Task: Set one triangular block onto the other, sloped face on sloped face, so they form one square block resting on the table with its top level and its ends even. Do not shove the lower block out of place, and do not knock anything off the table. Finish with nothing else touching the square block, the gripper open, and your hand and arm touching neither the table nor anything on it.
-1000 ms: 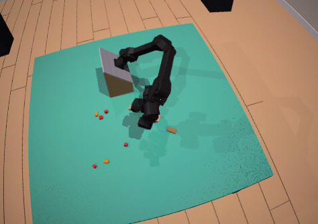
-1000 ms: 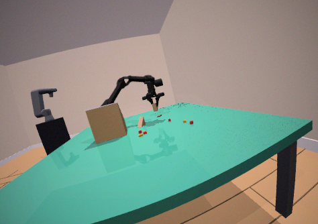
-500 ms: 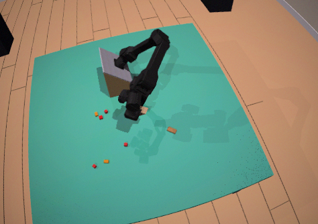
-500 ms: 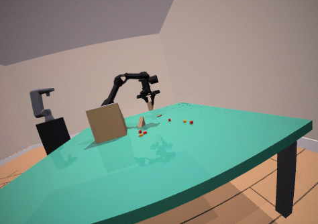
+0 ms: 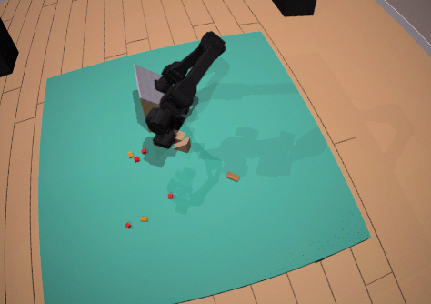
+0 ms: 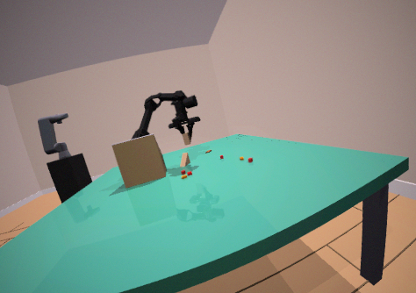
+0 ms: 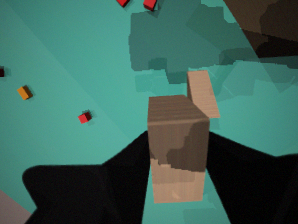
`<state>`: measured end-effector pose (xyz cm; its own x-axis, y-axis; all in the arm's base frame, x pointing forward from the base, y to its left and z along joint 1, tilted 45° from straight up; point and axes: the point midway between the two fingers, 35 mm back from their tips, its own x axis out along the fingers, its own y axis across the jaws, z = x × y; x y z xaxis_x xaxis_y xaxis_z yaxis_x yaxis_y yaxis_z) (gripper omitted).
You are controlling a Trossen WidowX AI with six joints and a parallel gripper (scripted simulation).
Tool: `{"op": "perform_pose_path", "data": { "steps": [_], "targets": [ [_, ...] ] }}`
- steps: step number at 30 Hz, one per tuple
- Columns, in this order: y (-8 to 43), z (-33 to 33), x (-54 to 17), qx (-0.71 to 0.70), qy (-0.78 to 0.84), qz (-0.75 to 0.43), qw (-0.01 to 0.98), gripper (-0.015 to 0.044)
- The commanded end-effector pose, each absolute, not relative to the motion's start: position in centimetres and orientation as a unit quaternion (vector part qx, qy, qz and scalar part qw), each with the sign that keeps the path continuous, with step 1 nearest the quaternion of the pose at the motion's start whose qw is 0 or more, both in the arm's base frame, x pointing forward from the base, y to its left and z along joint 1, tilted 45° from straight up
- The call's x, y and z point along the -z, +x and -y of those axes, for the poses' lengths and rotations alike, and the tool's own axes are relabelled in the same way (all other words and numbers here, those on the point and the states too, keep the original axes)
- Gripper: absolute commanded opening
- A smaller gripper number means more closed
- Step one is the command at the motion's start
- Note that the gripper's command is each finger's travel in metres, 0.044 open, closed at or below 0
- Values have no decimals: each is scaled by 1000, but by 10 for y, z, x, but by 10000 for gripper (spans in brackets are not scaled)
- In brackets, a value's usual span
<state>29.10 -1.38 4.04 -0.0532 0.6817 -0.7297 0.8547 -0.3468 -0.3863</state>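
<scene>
My gripper (image 5: 179, 132) (image 6: 187, 134) (image 7: 172, 134) is shut on a wooden triangular block (image 5: 180, 135) (image 6: 187, 139) (image 7: 178, 145). It holds this block in the air above the table (image 5: 91, 262) (image 6: 285, 191). The other triangular block (image 5: 183, 145) (image 6: 185, 160) (image 7: 203, 95) stands on the table below, with a gap of air between the two. In the wrist view this lower block shows beyond the held one and a little to its right, its near end close to the held block's upper right corner. The sloped faces are hard to make out.
A large box (image 5: 145, 82) (image 6: 140, 162) stands close beside the lower block. A flat orange-brown piece (image 5: 233, 177) (image 6: 208, 151) lies on the other side. Several small red and orange pieces lie about, among them a red cube (image 5: 170, 196) (image 7: 85, 117) and an orange one (image 5: 144, 218) (image 7: 24, 92).
</scene>
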Motion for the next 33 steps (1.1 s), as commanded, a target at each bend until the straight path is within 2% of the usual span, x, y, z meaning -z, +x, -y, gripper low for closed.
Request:
{"op": "perform_pose_path", "data": {
  "steps": [1,17,33],
  "targets": [
    [271,23,-36,459,677,-567,94,0],
    [202,44,-24,449,675,-579,84,0],
    [213,-5,1,450,676,-577,85,0]
  ]
}}
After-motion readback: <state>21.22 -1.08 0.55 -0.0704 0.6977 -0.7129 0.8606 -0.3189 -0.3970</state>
